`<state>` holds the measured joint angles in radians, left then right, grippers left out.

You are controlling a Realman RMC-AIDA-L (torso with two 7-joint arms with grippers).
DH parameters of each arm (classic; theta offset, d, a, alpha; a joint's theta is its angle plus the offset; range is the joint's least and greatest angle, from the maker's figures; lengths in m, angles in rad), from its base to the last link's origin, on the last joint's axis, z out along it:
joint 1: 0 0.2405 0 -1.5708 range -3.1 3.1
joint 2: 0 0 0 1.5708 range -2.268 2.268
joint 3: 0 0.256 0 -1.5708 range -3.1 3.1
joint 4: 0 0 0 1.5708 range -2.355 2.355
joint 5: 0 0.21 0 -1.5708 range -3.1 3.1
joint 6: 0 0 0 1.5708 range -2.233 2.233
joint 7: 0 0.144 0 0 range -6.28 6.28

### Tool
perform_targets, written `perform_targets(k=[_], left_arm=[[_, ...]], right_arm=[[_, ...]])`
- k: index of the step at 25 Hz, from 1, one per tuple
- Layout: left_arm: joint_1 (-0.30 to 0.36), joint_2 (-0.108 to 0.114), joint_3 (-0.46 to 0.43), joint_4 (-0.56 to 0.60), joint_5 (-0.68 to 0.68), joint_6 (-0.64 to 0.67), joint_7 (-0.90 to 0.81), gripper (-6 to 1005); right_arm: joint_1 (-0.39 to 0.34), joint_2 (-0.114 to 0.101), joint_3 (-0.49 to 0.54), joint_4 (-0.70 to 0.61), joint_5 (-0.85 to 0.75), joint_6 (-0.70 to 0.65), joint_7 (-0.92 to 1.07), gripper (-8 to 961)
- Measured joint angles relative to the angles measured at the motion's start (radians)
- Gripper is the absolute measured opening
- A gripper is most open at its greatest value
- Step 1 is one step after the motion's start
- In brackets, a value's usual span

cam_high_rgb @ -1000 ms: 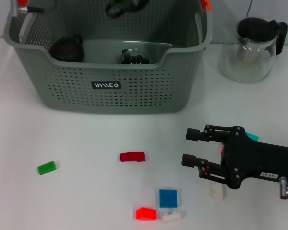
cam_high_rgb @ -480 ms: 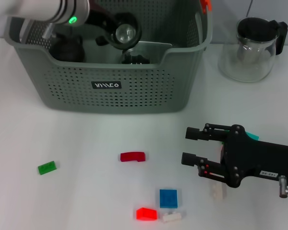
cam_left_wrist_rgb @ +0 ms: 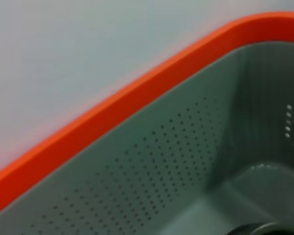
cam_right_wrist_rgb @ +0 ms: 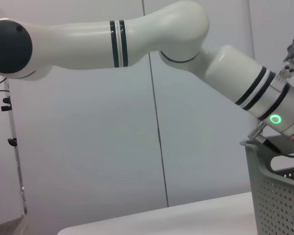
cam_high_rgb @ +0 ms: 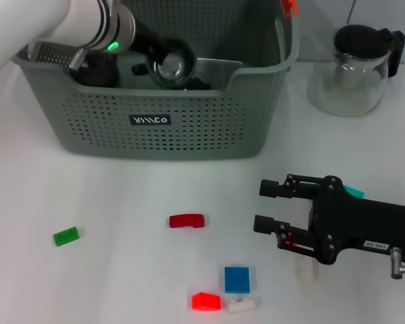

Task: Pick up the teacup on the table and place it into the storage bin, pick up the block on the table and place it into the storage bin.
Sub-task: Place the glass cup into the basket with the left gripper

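Note:
The grey-green storage bin (cam_high_rgb: 155,128) stands at the back left of the table. My left gripper (cam_high_rgb: 154,55) reaches down into it from the left, shut on a clear glass teacup (cam_high_rgb: 170,62) held low inside the bin. The left wrist view shows the bin's perforated inner wall (cam_left_wrist_rgb: 186,161) and an orange rim. Several blocks lie on the table: red (cam_high_rgb: 186,221), green (cam_high_rgb: 66,236), blue (cam_high_rgb: 236,279), orange-red (cam_high_rgb: 206,301), white (cam_high_rgb: 241,306) and cream (cam_high_rgb: 306,268). My right gripper (cam_high_rgb: 266,206) hovers open and empty to the right of the red block.
A glass teapot (cam_high_rgb: 354,67) with a black lid stands at the back right. Dark round objects (cam_high_rgb: 94,69) lie inside the bin. A teal piece (cam_high_rgb: 355,192) shows behind the right gripper's body. The right wrist view shows the left arm (cam_right_wrist_rgb: 186,34) and a bin corner (cam_right_wrist_rgb: 277,196).
My left arm has come down into the bin from above, carrying the teacup lower and a little leftward. The right gripper has barely shifted.

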<state>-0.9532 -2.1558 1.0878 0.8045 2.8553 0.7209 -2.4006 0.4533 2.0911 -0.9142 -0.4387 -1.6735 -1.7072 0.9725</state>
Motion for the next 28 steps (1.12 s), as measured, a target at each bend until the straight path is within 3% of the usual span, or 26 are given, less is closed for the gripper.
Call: perform_targets(k=[9,15,16,19,22,24,28], left_arm=[[-0.002,-0.004,-0.018,-0.010,-0.015,-0.025,-0.003,216],[0.059,0.001,-0.100,0.108,-0.194,0.049,0.006,285],[0.114,0.013,-0.144,0.185,-0.369,0.118,0.049,296],[0.186,0.044,-0.190,0.231,-0.629,0.262,0.145,304],[0.234,0.074,-0.307,0.224,-0.872,0.509,0.264,313],[0.251,0.087,-0.424,0.200,-0.969,0.726,0.336,318],[0.283,0.109,-0.589,0.168,-1.006,1.057,0.414,329]], right_arm=[[-0.005,-0.002,0.000,0.000,0.000,0.003,0.000,563],[-0.005,-0.005,0.001,0.000,0.000,0.001,0.000,563],[-0.005,-0.005,0.001,0.000,0.000,0.001,0.000,564],[-0.005,-0.005,0.000,0.000,0.000,0.001,0.000,564],[-0.003,-0.005,0.000,0.000,0.000,0.002,0.000,564],[-0.003,-0.005,0.000,0.000,0.000,0.002,0.000,564],[-0.002,-0.005,0.000,0.000,0.000,0.001,0.000,565]])
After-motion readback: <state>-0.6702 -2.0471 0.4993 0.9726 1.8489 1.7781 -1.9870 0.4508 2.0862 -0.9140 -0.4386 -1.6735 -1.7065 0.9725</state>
